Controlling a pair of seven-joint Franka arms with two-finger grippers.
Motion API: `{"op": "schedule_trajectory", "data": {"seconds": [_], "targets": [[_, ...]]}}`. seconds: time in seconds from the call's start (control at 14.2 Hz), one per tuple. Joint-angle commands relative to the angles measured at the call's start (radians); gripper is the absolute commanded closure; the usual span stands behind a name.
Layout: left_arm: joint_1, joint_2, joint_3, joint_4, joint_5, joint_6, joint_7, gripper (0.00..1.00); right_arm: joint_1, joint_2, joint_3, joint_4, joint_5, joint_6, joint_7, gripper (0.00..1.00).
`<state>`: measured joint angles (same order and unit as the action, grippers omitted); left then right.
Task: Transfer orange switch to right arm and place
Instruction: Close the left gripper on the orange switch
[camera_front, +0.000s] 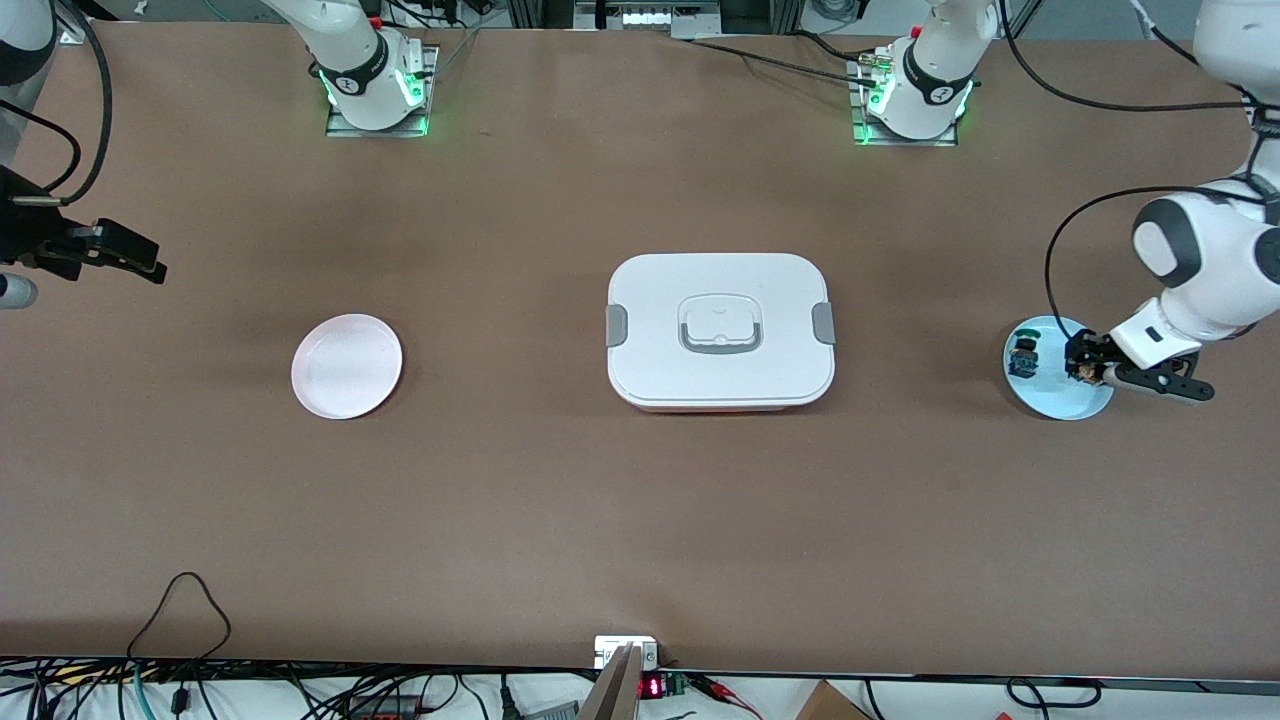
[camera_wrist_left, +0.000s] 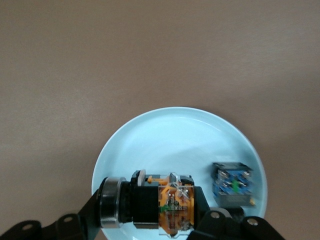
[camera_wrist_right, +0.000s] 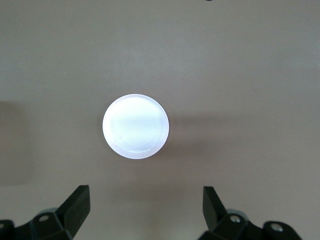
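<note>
Orange-capped small black switch (camera_wrist_left: 165, 207) sits clamped in my left end effector (camera_front: 1088, 368) over the pale blue plate (camera_front: 1052, 398). My right end effector (camera_wrist_right: 145, 212) waits wide open, empty; handover and placing remain.

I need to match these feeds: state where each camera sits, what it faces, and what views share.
Front view: high across the table, facing both bases; left gripper at the blue plate.
Left wrist view: looks down on the orange switch it grips.
Right wrist view: open right gripper over the pink plate.
Shared: both plates appear in front view.
</note>
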<state>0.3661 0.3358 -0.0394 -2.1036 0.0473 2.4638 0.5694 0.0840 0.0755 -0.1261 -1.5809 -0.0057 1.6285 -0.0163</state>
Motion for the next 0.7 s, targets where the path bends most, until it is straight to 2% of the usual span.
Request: {"op": "schedule_trajectory", "data": {"seconds": [0.0,0.14,0.28,0.35,0.49,0.63], "targets": [[0.014,-0.032,-0.06,0.136,-0.004,-0.277,0.012,0.64,0.0,0.0,-0.004,0.009,0.004,-0.015,0.001,0.0],[0.013,-0.031,-0.097,0.227,-0.084,-0.435,0.014,0.64,-0.003,0.0,-0.009,0.009,0.006,-0.036,-0.02,0.0],[0.007,-0.029,-0.137,0.278,-0.116,-0.521,0.014,0.64,0.002,-0.002,-0.006,0.012,0.013,-0.027,-0.028,0.0],[0.01,-0.029,-0.17,0.298,-0.135,-0.555,0.014,0.64,0.002,-0.003,-0.003,0.009,0.065,-0.035,-0.031,0.0],[0.011,-0.031,-0.204,0.304,-0.241,-0.626,0.026,0.7,0.002,-0.011,-0.009,0.009,0.241,-0.073,-0.051,0.0],[0.013,-0.029,-0.25,0.306,-0.383,-0.649,0.191,0.71,-0.001,-0.007,-0.01,0.007,0.353,-0.107,-0.069,0.0]]}}
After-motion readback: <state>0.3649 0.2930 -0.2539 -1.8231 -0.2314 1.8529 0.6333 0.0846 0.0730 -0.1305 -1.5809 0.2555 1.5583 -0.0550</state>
